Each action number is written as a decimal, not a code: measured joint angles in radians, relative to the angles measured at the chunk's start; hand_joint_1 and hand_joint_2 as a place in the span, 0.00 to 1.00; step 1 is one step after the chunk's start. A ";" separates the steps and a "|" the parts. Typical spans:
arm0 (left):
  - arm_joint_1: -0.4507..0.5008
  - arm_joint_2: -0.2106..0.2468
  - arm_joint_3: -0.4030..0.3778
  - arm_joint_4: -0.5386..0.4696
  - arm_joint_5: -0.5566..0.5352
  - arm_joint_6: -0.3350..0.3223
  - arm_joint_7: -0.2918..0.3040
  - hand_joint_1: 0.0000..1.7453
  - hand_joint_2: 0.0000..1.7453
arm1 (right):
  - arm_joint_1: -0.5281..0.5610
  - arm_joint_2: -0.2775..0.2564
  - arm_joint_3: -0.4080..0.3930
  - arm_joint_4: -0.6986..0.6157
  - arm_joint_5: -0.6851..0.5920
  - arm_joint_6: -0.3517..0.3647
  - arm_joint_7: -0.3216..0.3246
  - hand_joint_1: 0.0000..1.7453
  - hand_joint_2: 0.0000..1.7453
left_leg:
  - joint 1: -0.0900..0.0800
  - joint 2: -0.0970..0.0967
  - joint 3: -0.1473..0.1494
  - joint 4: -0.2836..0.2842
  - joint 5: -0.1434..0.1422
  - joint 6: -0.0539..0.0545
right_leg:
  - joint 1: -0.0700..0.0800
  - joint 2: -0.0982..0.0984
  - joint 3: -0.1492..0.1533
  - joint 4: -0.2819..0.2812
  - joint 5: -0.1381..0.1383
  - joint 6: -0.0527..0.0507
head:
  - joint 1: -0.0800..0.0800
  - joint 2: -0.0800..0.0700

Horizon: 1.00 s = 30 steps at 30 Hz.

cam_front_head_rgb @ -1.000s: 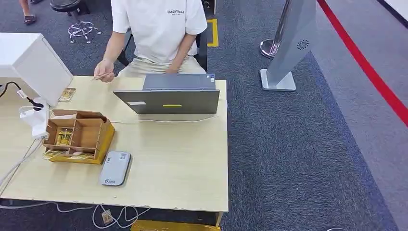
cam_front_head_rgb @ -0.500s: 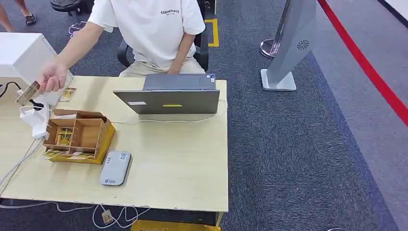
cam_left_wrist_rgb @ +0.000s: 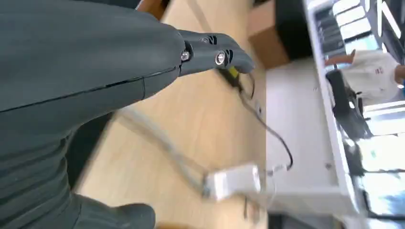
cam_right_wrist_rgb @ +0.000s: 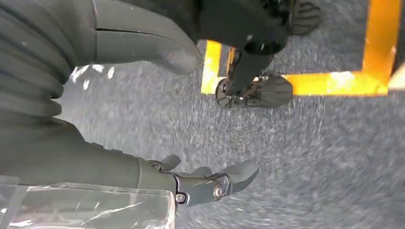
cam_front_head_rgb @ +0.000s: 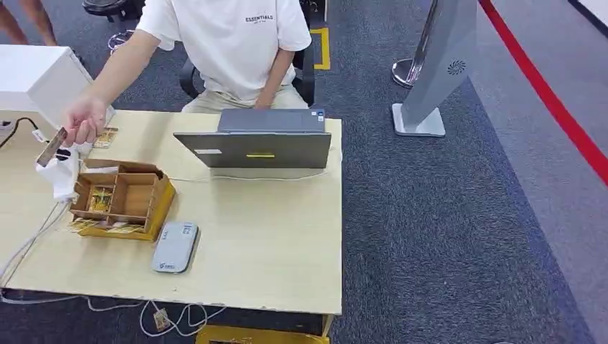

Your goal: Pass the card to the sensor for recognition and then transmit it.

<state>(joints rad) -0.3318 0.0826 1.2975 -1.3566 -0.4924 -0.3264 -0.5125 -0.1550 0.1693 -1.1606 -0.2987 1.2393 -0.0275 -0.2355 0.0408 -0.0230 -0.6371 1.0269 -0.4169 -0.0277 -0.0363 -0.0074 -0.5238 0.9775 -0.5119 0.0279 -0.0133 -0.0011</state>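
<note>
Card [cam_front_head_rgb: 51, 147] offered by person's hand [cam_front_head_rgb: 84, 120]; left robot hand [cam_left_wrist_rgb: 143, 90] empty, fingers apart, right robot hand [cam_right_wrist_rgb: 119, 119] likewise. Next: reach, pinch, present to sensor [cam_front_head_rgb: 174, 248].

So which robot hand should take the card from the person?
Probably the left hand: it is over the table, on the side where the person's hand holds the card. The right hand hangs over carpet.
</note>
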 joint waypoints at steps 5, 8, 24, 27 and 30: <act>-0.339 0.007 -0.441 -0.084 -0.477 0.247 0.269 0.00 1.00 | -0.062 0.018 0.059 0.015 0.007 0.008 0.041 0.00 1.00 | -0.002 0.001 -0.005 -0.005 0.011 -0.002 | 0.002 0.002 -0.004 0.002 0.014 0.001 | -0.005 0.000; -0.388 -0.025 -0.660 -0.146 -0.648 0.292 0.390 0.00 1.00 | -0.060 0.020 0.081 0.026 0.004 0.019 0.040 0.00 1.00 | -0.002 0.018 -0.010 -0.004 0.012 0.000 | 0.002 0.021 -0.009 0.002 0.024 0.003 | 0.002 0.000; -0.364 -0.049 -1.177 -0.170 -1.075 0.398 0.464 0.00 1.00 | -0.043 0.018 0.091 0.035 -0.051 0.008 0.026 0.00 1.00 | -0.004 0.020 -0.012 -0.004 0.013 0.001 | 0.001 0.022 -0.013 0.002 0.023 0.005 | 0.002 0.000; -0.363 -0.048 -1.195 -0.151 -1.075 0.398 0.464 0.00 1.00 | -0.041 0.016 0.090 0.036 -0.055 0.007 0.026 0.00 1.00 | -0.004 0.019 -0.012 -0.004 0.013 0.001 | 0.001 0.022 -0.012 0.001 0.023 0.005 | 0.002 0.000; -0.361 -0.049 -1.201 -0.138 -1.071 0.398 0.464 0.00 1.00 | -0.039 0.015 0.090 0.037 -0.056 0.007 0.026 0.00 1.00 | -0.004 0.019 -0.012 -0.004 0.013 0.001 | 0.000 0.022 -0.013 0.001 0.023 0.005 | 0.002 0.000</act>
<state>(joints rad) -0.6927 0.0339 0.0969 -1.4942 -1.5633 0.0713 -0.0481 -0.1936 0.1842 -1.0708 -0.2621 1.1830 -0.0206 -0.2090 0.0370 -0.0035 -0.6496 1.0225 -0.4037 -0.0263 -0.0358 0.0143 -0.5365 0.9790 -0.4886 0.0329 -0.0114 -0.0008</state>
